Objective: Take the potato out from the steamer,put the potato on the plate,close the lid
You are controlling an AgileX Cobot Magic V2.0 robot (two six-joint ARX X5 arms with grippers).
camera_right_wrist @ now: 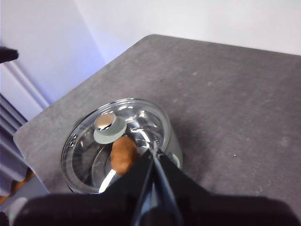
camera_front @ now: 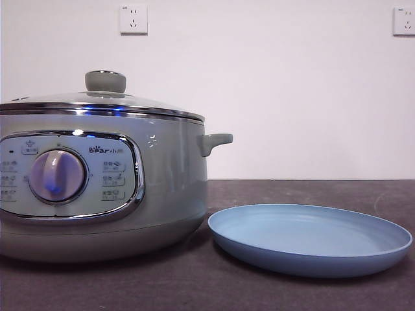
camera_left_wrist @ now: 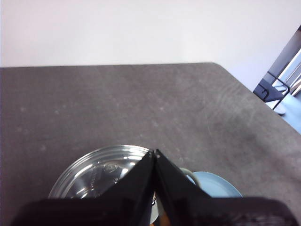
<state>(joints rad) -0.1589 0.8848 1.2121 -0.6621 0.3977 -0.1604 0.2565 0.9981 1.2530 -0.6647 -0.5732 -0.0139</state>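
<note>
— Front view first: what do we have, going from the left?

— We see the steamer [camera_front: 97,175] on the left of the dark table [camera_front: 194,285], its dial and control panel facing us. The lid [camera_front: 104,103] sits closed on top of it, knob upward. Just to its right lies the plate [camera_front: 310,240], flat on the table, close beside the steamer's base; we cannot tell whether they touch. Nothing lies on the plate. On the wall behind we count two sockets [camera_front: 133,19].

— And the potato?

— We find it in the right wrist view only: the potato [camera_right_wrist: 123,154] shows through the glass lid, inside the steamer, beside the knob.

— Where are our pincers?

— Neither reaches into the front view. Our left pincer [camera_left_wrist: 154,153] hangs above the lid with its jaws pressed together, holding nothing; a sliver of the plate shows past it. Our right pincer [camera_right_wrist: 154,147] is likewise up above the steamer's rim, jaws closed tip to tip and gripping nothing.
</note>
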